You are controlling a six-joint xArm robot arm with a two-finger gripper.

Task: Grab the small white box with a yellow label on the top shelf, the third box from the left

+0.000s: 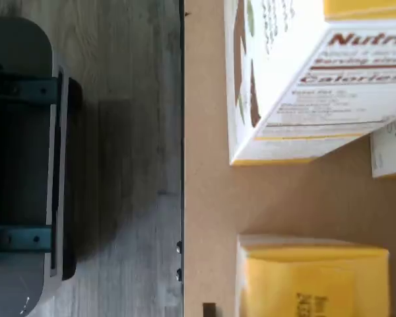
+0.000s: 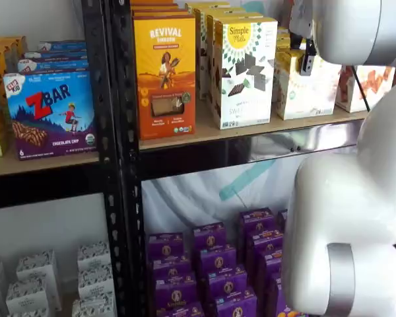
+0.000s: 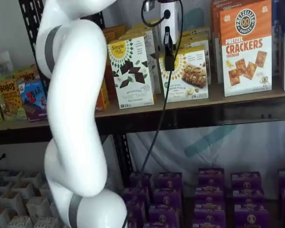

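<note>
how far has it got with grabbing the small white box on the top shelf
Done: the arm has brought the hand up to the top shelf, in front of the small white box. In hand: lining up; only a side-on sight of the black fingers shows, so open or shut cannot be told. Left: the box stands on the board between the taller white carton and the orange crackers carton, not yet gripped or pulled out.

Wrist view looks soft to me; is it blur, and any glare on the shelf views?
Wrist view: blurred, the small white box label unreadable. A shelf view: bright glare on the top shelf rail. The other: evenly lit, the gripper a dark silhouette.
</note>
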